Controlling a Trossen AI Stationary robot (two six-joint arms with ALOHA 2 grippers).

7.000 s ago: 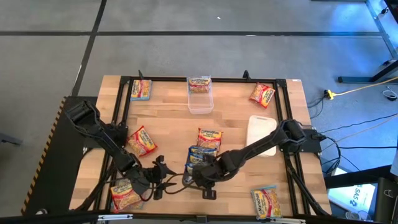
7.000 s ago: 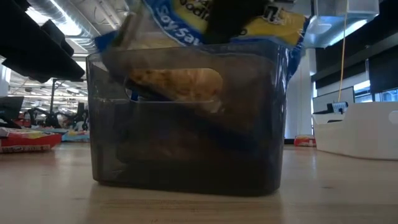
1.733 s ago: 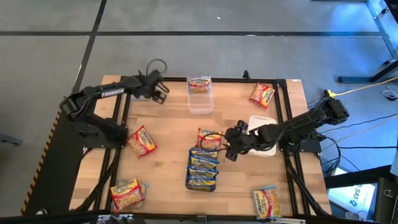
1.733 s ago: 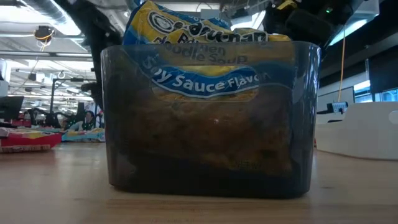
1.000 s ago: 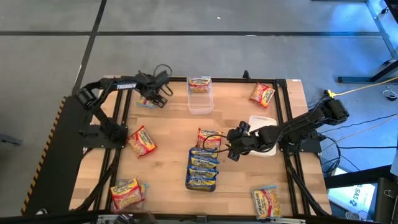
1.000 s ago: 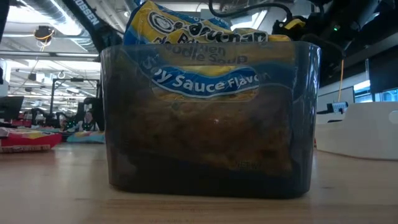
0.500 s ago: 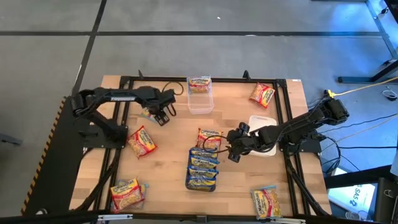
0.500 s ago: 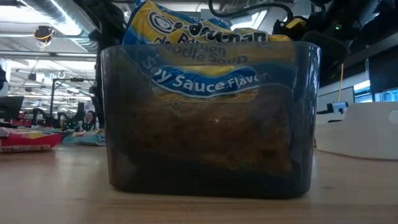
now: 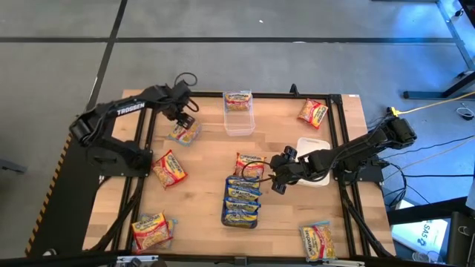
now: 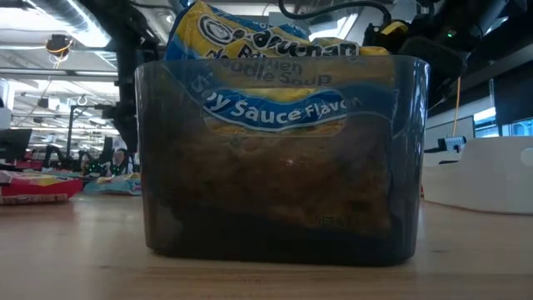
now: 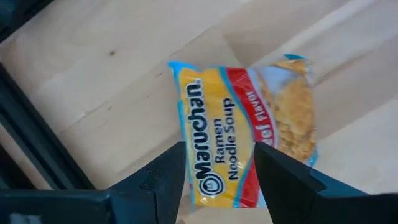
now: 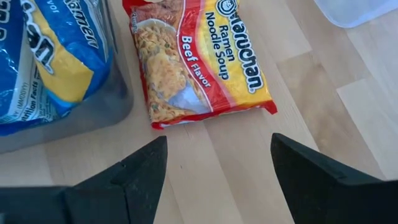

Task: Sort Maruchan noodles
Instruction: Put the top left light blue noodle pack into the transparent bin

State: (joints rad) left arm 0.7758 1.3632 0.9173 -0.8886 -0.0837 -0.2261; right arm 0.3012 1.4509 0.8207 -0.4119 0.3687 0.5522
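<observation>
A red-banded Maruchan packet [image 9: 183, 133] lies flat on the wood near the far left corner. My left gripper [image 9: 187, 113] hangs open above it; in the left wrist view the packet [image 11: 239, 130] shows below and between the fingers, apart from them. My right gripper [image 9: 276, 178] stands open at mid-table, just right of a Beef Flavor packet [image 12: 199, 59] that lies flat beside the dark tub [image 9: 242, 202]. Blue-banded packets [image 10: 275, 108] stand in that tub.
A clear tub [image 9: 239, 122] with one packet stands at the far middle and a white tray [image 9: 312, 159] sits right of my right gripper. Loose packets lie at far right [image 9: 313, 113], left [image 9: 169, 169], near left [image 9: 152, 230] and near right [image 9: 319, 241].
My left gripper brought the red-banded packet from the far left corner toward the near edge and the table's middle, then rose and drew back toward the far edge. The packet now lies flat on the wood below it. My right gripper has moved toward the far edge, opened wider and come to rest.
</observation>
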